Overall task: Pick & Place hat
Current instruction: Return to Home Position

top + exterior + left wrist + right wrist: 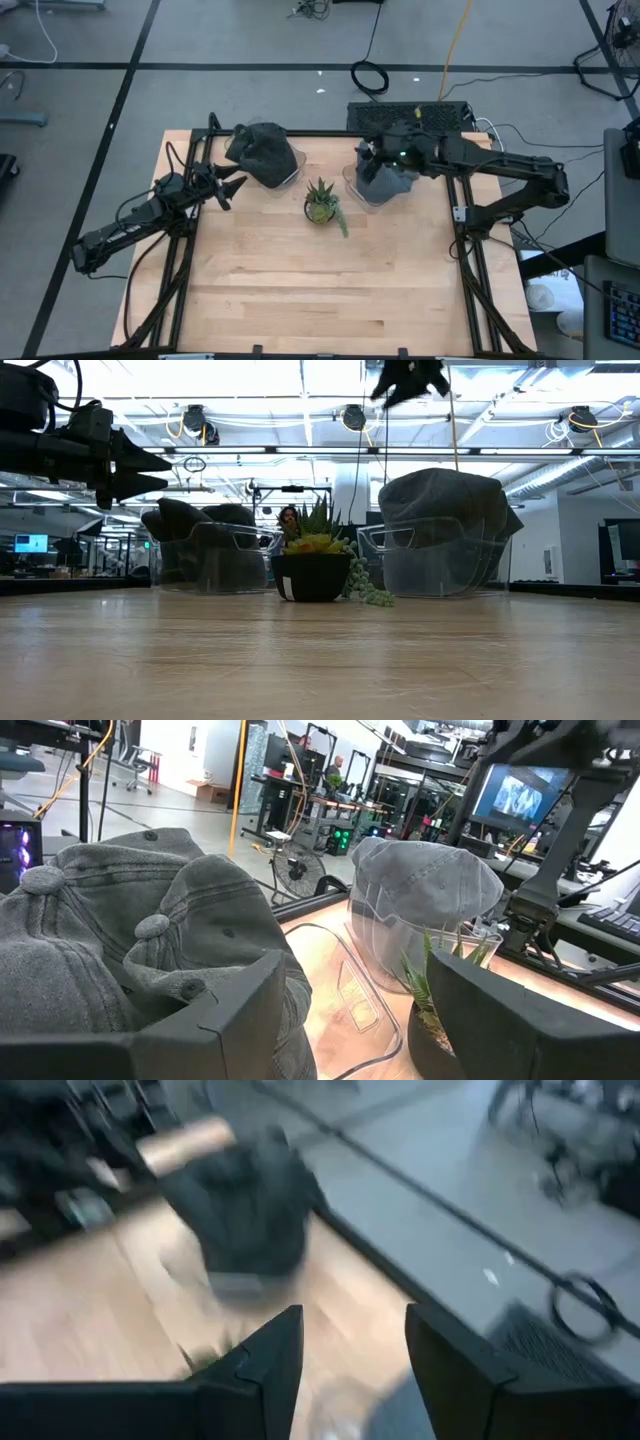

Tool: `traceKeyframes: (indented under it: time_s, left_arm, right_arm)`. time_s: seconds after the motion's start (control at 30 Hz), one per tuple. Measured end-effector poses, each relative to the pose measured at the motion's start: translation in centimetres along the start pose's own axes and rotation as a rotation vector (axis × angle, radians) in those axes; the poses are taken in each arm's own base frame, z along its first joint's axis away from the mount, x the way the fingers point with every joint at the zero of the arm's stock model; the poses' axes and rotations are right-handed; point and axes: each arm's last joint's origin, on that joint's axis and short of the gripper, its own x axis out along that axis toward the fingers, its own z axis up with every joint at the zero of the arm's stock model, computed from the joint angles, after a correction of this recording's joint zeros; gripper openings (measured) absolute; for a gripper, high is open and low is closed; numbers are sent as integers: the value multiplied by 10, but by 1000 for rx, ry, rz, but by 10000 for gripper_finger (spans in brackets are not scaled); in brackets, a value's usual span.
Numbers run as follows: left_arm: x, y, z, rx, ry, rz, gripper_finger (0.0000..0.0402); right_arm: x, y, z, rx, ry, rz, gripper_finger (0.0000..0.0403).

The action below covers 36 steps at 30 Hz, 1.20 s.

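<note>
Several dark grey caps [262, 152] are piled in a clear bin at the table's far left [215, 560], and they fill the left part of the left wrist view [150, 920]. Another grey cap [388, 182] rests over a clear bin at the far right [440, 500] [425, 880]. My left gripper [235, 186] [355, 970] hovers open and empty, level, just left of the left pile [160, 472]. My right gripper [366, 152] [352, 1320] is open and empty, raised above the right bin's cap [408, 382].
A small potted succulent [322, 205] [315, 565] stands between the two bins, a trailing strand hanging over its right side. The wooden table top [320, 290] stretches toward the near edge. Black frame rails [462, 250] run along the left and right sides.
</note>
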Motion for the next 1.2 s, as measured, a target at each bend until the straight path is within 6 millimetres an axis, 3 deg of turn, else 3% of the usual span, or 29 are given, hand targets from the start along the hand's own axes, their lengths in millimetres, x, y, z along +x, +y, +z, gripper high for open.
traceKeyframes:
  time_s: [0.2, 0.37, 0.57, 0.83, 1.2]
  left_arm:
    - [0, 0, 0, 0, 0, -1, 253]
    - [0, 0, 0, 0, 0, 0, 253]
    - [0, 0, 0, 0, 0, -1, 253]
    - [0, 0, 0, 0, 0, 0, 253]
    - [0, 0, 0, 0, -1, -1, 253]
  right_arm:
    - [-19, 2, 10, 76, -249, 32, 163]
    - [-28, -1, -6, 89, -428, -13, 148]
    - [-27, -5, -48, 44, -481, -1, 103]
    - [-24, -18, -101, 20, -537, 34, 8]
    - [-30, -45, -154, -48, -585, 34, 1]
